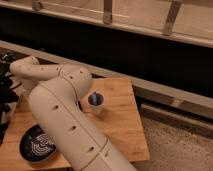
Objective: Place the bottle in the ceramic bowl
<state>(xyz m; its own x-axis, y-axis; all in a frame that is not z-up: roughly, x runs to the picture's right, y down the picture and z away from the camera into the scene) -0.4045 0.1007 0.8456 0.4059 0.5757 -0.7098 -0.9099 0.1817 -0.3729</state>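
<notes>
I count one ceramic bowl (38, 143) at seven o'clock, mouth up, and one upright cup (95, 103) at centre. My gripper (6, 91) is at nine o'clock, its grip unreadable.

The ceramic bowl (37, 145) sits on the surface (122, 127) near its front left corner. A small cup (96, 102) stands on the same surface near the middle, behind and to the right of the bowl and well apart from it. The arm (65, 120) rises from the front edge between the two, bends just left of the cup and reaches left. The gripper (11, 84) seems to hang at the arm's far left end, over the surface's back left edge. The floor (175, 145) lies to the right.
</notes>
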